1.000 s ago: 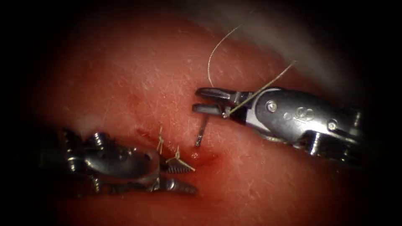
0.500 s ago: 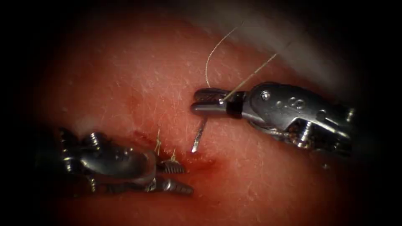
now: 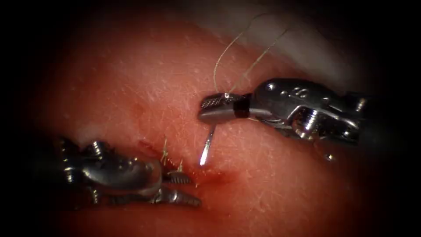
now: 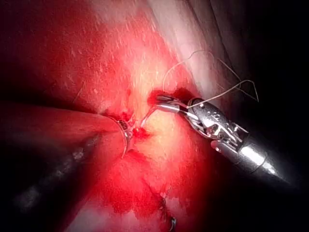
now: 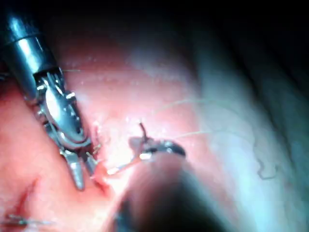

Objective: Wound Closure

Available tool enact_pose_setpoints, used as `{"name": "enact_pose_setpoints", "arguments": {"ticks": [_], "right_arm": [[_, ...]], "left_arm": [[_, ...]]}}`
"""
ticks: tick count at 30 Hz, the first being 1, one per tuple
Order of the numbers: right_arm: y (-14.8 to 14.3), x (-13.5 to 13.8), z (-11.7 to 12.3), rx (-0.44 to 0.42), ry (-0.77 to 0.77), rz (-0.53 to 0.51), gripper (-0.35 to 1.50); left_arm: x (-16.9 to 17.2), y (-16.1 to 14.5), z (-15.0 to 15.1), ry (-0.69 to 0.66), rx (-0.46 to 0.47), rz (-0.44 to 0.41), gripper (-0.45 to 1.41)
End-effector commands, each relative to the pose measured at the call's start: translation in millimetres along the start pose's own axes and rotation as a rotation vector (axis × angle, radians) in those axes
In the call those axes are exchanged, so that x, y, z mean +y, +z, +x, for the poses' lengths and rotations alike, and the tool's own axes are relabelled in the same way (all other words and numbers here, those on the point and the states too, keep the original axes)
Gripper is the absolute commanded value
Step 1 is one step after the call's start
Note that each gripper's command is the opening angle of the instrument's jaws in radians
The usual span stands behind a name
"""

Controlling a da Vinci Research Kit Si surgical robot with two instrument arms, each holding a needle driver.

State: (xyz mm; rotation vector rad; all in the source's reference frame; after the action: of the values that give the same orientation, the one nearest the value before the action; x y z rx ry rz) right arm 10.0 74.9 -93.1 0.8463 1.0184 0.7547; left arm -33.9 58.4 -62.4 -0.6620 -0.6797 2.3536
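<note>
**Needle held over the cut, tip near the tissue**

The right claw (image 3: 209, 108) is clamped on the needle (image 3: 205, 149) near its thread end, so most of the curve hangs free below the jaws and the sharp tip points down at the tissue (image 3: 131, 87). In the endoscope view the tip sits just right of the cut (image 3: 210, 176), close to the surface; whether it has pierced the skin cannot be told. A grip that far back leaves the length of the curve free below the jaws, which would suit a bite across the wound edge (a judgement, not something seen).

The thread (image 3: 223, 57) rises from the jaws in a loose loop, slack and clear of the needle's tip.

The left claw (image 3: 186, 189) lies low at the left side of the cut with its jaws parted and holding nothing, right beside the short cut ends of thread (image 3: 165, 151) from stitches already tied. It looks placed to steady or receive there. Red fluid (image 3: 219, 177) pools at the open end of the cut.
</note>
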Motion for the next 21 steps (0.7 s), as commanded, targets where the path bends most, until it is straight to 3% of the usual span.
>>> {"name": "enact_pose_setpoints", "arguments": {"ticks": [1,8,21], "right_arm": [[1.3,0.5,-0.1,0.001,0.015,0.024,-0.35],[1.9,0.8,-0.8,-0.010,0.072,0.093,-0.35],[2.1,0.6,-0.9,0.022,0.135,0.130,-0.35]], "left_arm": [[0.0,0.7,-0.2,0.009,-0.002,-0.002,0.27],[-0.3,0.1,-0.9,0.036,-0.006,-0.017,0.26],[-0.3,0.0,-0.8,0.048,-0.007,-0.020,0.26]]}}
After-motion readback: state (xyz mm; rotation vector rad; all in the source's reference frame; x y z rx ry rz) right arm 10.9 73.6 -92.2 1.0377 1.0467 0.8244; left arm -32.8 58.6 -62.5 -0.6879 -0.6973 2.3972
